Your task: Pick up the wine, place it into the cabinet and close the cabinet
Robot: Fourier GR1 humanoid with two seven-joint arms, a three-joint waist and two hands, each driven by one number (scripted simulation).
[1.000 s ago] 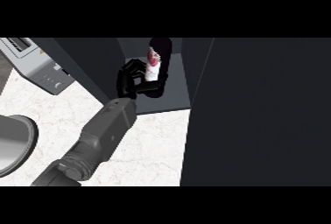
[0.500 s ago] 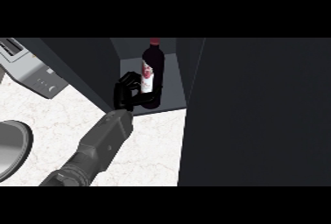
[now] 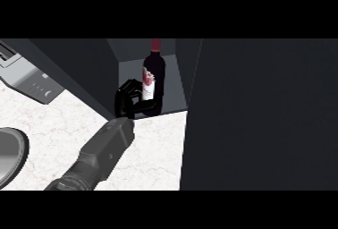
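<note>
The wine bottle [image 3: 154, 71] is dark with a red neck and a white and red label. It stands upright inside the open dark cabinet [image 3: 173, 89], near the front of its floor. My left hand [image 3: 127, 99] reaches in from the lower left on a grey forearm. Its black fingers curl round the bottle's lower part and hide the base. The right hand does not show.
The cabinet's open door [image 3: 264, 116] is a large dark panel that fills the right half of the view. A silver toaster [image 3: 30, 78] sits at the upper left of the white marble counter [image 3: 155, 152]. A grey round plate's rim [image 3: 14, 154] shows at the left edge.
The left arm has lowered the bottle onto the cabinet floor. The bottle now stands more upright, with its whole neck showing.
</note>
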